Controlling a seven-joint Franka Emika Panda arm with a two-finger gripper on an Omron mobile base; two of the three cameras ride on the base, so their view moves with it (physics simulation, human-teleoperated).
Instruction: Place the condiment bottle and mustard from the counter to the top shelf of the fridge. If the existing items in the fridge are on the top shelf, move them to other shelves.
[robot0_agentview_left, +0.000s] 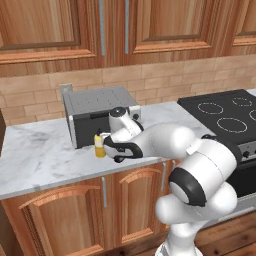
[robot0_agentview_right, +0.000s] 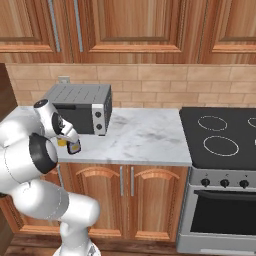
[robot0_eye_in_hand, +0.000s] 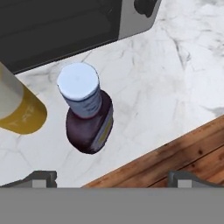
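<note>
The end effector (robot0_eye_in_hand: 109, 177) is spread wide, nothing gripped, hung above the condiment bottle (robot0_eye_in_hand: 87, 118). That bottle is stood near the table (robot0_eye_in_hand: 166, 78) front edge, mustard (robot0_eye_in_hand: 19, 109) just beside, toaster oven (robot0_eye_in_hand: 65, 26) behind.

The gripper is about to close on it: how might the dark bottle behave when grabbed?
The condiment bottle looks rigid, so it should hold its shape. Being slim and upright on the counter, it may tip if nudged off-centre. The mustard stands close beside it, so a wide-open gripper could bump that too.
</note>
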